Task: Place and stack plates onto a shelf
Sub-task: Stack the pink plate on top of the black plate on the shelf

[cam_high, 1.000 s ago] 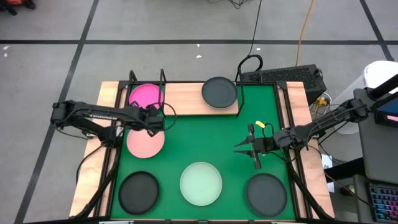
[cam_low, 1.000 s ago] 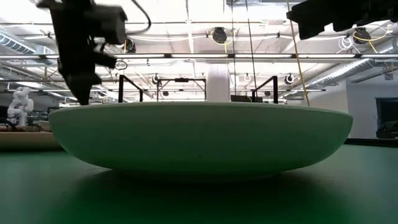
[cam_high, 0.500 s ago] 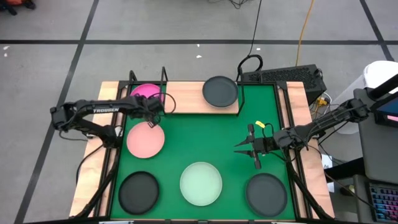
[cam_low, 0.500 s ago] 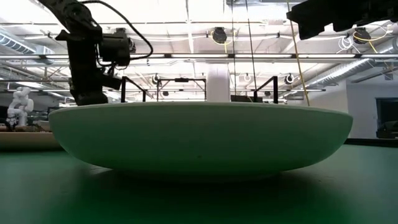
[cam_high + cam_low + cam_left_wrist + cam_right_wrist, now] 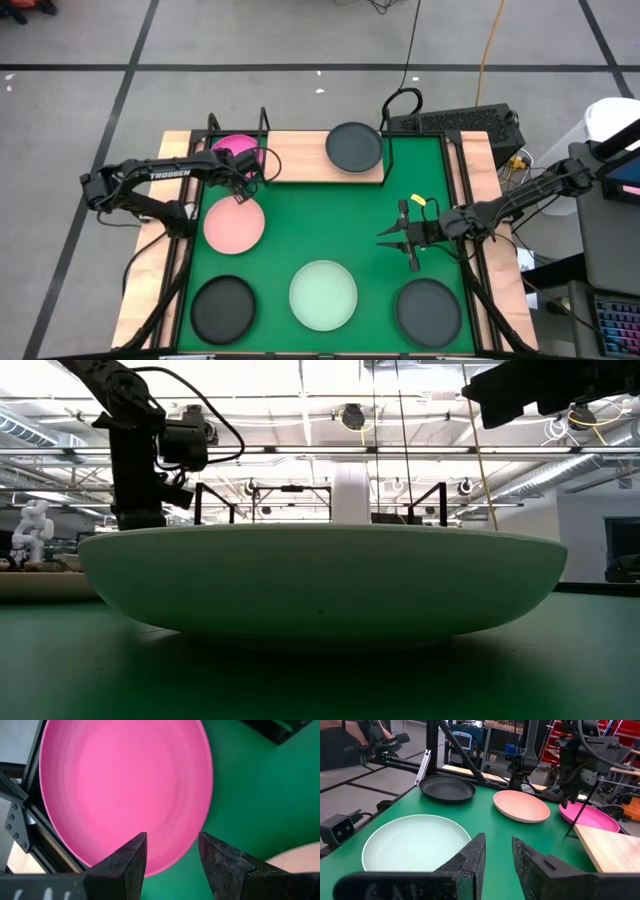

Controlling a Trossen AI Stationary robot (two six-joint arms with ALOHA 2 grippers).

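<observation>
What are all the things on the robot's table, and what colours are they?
Magenta plate: one, bright pink, at the shelf's left end.
Dark plates: three, dark grey; one on the shelf's right end, two at the mat's near corners.
Pale pink plate: one, on the mat's left.
Mint plate: one, near middle of the mat.
Shelf: one, light wood, along the far edge.
Mat: one, green.
Left claw: open, by the magenta plate.
Right claw: open, over the mat's right.
</observation>
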